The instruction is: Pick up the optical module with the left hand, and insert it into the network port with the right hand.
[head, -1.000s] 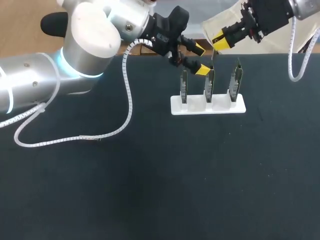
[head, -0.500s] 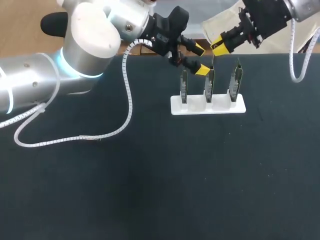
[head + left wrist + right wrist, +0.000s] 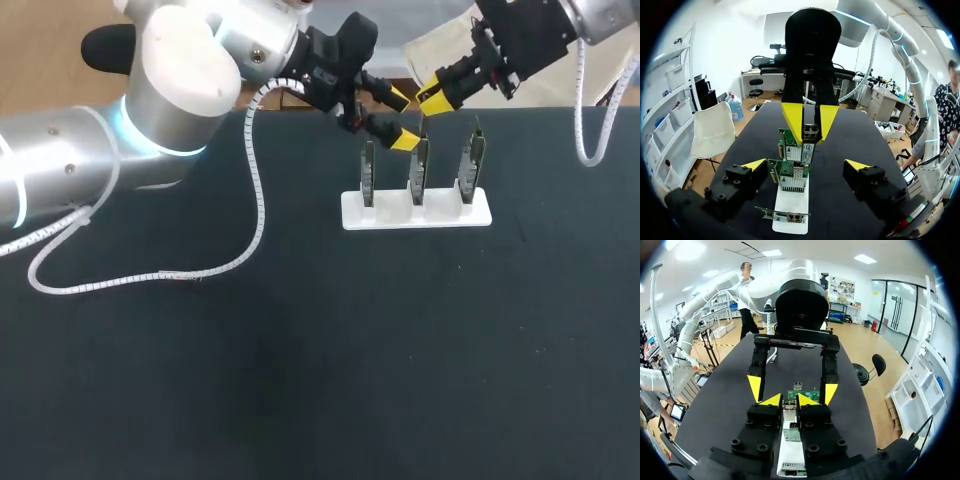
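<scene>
The optical module, a small silver block, sits pinched between the yellow tips of my right gripper, which is shut on it. In the head view that gripper hangs over the far end of the table, above the middle network card. Three green cards stand upright in a white holder. My left gripper is open just left of the module, its fingertips wide apart and holding nothing. In the right wrist view the right gripper points down at the cards, facing the left gripper.
The black table stretches toward the near side. A white coiled cable from my left arm hangs down onto the table at the left. The card holder stands close to the table's far edge.
My right gripper has shifted slightly left and tipped its fingertips down toward the middle card, still holding the module. The left arm has stayed put.
</scene>
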